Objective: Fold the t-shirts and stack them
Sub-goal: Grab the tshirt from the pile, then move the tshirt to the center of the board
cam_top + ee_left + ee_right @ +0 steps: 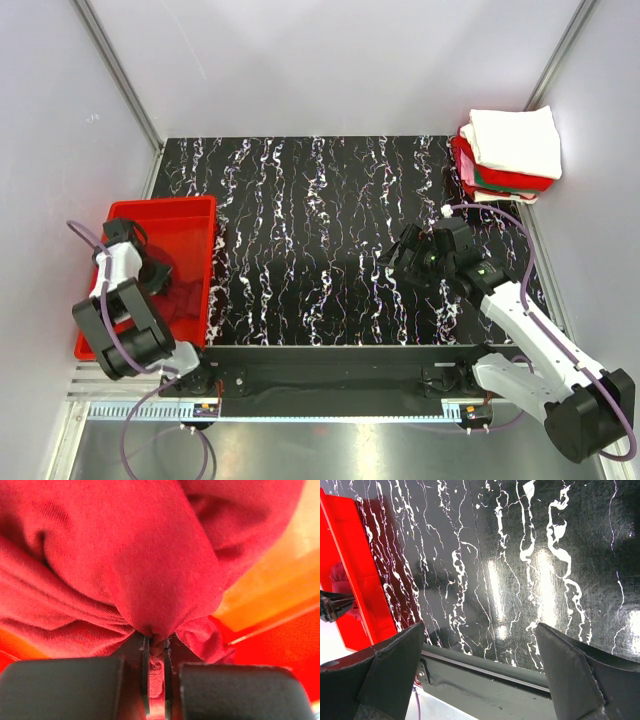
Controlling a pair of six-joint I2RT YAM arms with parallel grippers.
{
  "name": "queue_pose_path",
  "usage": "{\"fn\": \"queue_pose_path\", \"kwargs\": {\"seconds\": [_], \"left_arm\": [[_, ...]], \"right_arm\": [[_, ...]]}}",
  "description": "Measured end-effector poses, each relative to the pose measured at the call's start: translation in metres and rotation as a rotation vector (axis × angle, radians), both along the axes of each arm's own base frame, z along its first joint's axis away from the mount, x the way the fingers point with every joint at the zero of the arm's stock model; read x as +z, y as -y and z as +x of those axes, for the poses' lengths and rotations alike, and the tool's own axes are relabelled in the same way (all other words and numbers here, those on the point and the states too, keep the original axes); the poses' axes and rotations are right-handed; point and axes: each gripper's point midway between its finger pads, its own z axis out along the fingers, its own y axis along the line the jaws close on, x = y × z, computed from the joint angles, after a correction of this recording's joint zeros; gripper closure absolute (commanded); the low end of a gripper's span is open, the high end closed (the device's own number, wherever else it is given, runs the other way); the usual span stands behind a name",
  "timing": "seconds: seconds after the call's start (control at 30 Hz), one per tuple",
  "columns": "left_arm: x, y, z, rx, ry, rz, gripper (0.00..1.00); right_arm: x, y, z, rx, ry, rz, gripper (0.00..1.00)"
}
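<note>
A dark maroon-red t-shirt lies crumpled inside the red tray at the left edge of the table. My left gripper reaches down into the tray and is shut on a fold of that shirt; cloth is pinched between its narrow pads. From above, the left gripper shows over the tray's dark inside. A stack of folded t-shirts, white on top with red and green below, sits at the far right corner. My right gripper hovers open over the black marbled table, holding nothing.
The tray's bright red wall stands close on the right of the left gripper. The right wrist view shows the tray's side at its left and the table's near metal edge just below the fingers. Grey walls enclose the table.
</note>
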Motion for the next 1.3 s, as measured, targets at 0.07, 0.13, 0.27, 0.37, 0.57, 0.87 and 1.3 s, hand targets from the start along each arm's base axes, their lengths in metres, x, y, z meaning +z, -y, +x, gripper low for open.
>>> {"fn": "queue_pose_path", "kwargs": {"seconds": [0.07,0.13,0.27,0.37,0.57,0.87,1.3], "left_arm": [[0.015,0.002,0.002,-0.008,0.028,0.020,1.00],[0.051,0.007,0.013,-0.036,0.090,0.072,1.00],[0.190,0.042,0.080,-0.187,0.411,0.231,1.00],[0.305,0.115,0.111,-0.365,0.741,0.237,1.00],[0.408,0.242,0.092,-0.719,1.053,0.018,0.82],[0.264,0.257,0.066,-0.868,0.718,-0.083,0.01],[0.111,0.252,-0.007,-0.959,0.403,-0.110,0.12]], "right_arm": [[0.000,0.000,0.000,0.000,0.001,-0.002,0.00],[0.000,0.001,0.001,-0.005,0.003,-0.005,0.00],[0.011,0.006,0.003,-0.029,0.024,-0.022,0.00],[0.042,0.013,0.011,-0.058,0.099,-0.041,0.00],[0.143,0.040,0.025,-0.165,0.341,-0.080,0.00],[0.167,0.067,0.007,-0.225,0.390,-0.133,0.00],[-0.002,-0.001,-0.018,0.047,-0.074,-0.114,0.00]]}}
